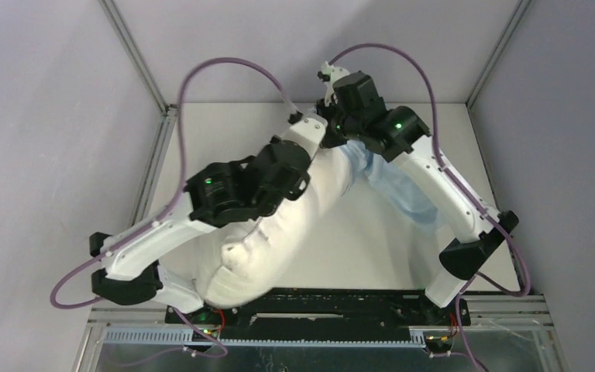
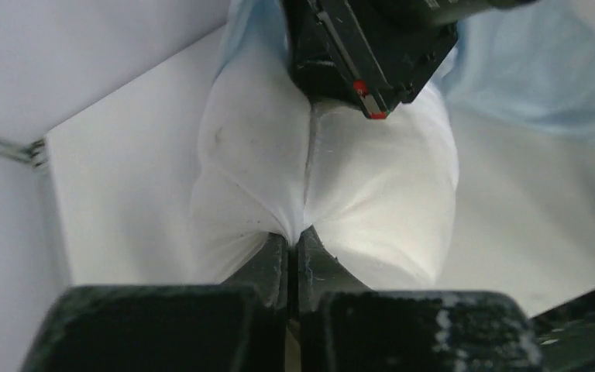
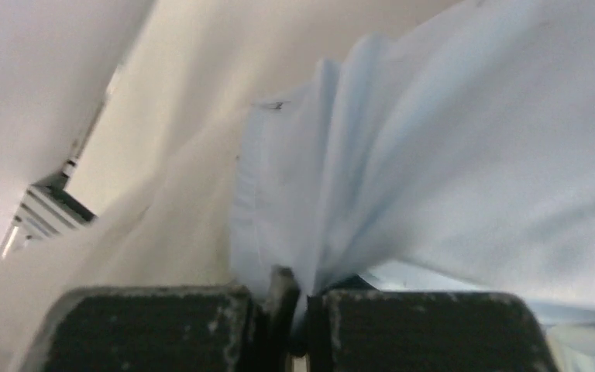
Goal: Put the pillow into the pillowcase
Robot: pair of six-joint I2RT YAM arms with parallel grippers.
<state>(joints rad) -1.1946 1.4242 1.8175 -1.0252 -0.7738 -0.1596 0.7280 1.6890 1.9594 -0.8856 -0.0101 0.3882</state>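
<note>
The plump white pillow (image 1: 279, 232) is held up slantwise over the table, its far end running under both wrists. In the left wrist view my left gripper (image 2: 294, 237) is shut on a pinched fold of the pillow (image 2: 380, 194), and the cloth puckers into the jaws. The light blue pillowcase (image 1: 404, 192) trails from the pillow's far end toward the right. My right gripper (image 3: 299, 284) is shut on a bunched edge of the pillowcase (image 3: 472, 155), with the pillow (image 3: 147, 232) just to its left. The pillow's far end reaches into the blue cloth (image 2: 542, 70).
The white table (image 1: 356, 240) is bounded by grey walls and aluminium rails (image 1: 155, 155) at left, back and right. Purple cables (image 1: 232, 66) loop over both arms. The right arm's wrist (image 2: 372, 54) hangs close above the pillow, right in front of the left gripper.
</note>
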